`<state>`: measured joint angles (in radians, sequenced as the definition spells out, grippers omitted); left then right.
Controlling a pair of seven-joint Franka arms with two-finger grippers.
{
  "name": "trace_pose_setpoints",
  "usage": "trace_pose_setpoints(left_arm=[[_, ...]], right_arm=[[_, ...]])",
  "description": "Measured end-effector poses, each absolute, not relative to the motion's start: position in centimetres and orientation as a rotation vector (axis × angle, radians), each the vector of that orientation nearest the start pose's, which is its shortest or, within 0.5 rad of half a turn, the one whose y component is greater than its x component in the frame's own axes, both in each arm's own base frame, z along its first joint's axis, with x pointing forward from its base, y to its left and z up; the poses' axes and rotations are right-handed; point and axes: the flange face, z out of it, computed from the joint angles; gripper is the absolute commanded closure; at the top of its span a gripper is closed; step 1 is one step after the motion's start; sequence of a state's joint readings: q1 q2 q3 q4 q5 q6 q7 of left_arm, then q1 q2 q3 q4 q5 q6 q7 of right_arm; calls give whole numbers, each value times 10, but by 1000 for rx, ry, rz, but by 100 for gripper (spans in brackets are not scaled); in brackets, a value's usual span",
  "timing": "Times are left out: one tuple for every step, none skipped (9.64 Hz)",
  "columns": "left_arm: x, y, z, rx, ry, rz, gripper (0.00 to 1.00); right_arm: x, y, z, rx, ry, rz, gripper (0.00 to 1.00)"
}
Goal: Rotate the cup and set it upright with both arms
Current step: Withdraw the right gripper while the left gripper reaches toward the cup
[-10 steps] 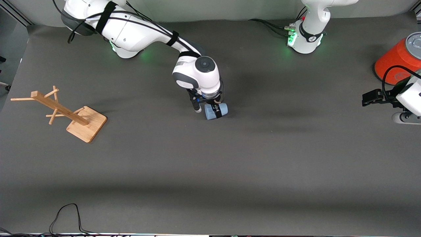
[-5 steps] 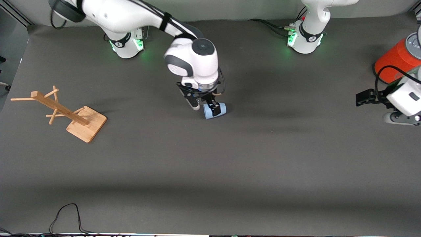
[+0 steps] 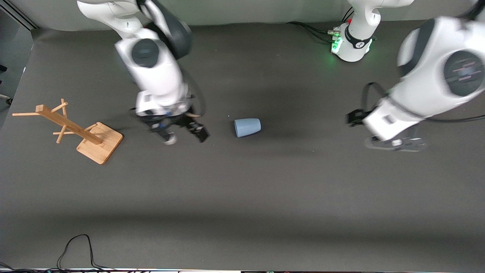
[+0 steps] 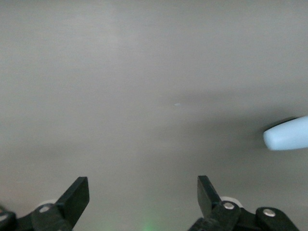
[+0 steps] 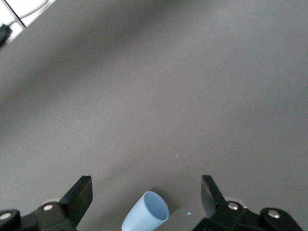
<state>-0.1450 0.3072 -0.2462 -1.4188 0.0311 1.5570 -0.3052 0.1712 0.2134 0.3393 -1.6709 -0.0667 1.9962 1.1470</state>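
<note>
Cup (image 3: 247,127) on side, free; both claws open, left claw (image 3: 354,118) blurred.

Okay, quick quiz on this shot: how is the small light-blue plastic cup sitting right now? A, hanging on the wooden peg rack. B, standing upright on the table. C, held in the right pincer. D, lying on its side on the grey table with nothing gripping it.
D: the small light-blue plastic cup lies on its side on the grey table, apart from the open right pincer and open left pincer.
</note>
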Motion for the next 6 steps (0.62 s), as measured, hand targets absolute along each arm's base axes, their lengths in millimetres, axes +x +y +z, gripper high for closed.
trace_pose_setpoints(left_arm=[[597, -272, 497, -3111, 96, 263, 0], [596, -324, 476, -3095, 60, 255, 0], [591, -373, 456, -3074, 25, 232, 0], [583, -415, 436, -3052, -1, 194, 0], [574, -452, 414, -3041, -23, 156, 0], [567, -479, 395, -3053, -79, 124, 0]], right_arm=[[574, 247, 517, -2888, 862, -114, 0], [575, 206, 538, -2897, 798, -136, 0], [569, 171, 557, -2928, 724, -157, 0], [559, 134, 574, -2961, 650, -163, 0], [548, 97, 591, -2988, 569, -163, 0], [537, 61, 604, -3011, 483, -160, 0]])
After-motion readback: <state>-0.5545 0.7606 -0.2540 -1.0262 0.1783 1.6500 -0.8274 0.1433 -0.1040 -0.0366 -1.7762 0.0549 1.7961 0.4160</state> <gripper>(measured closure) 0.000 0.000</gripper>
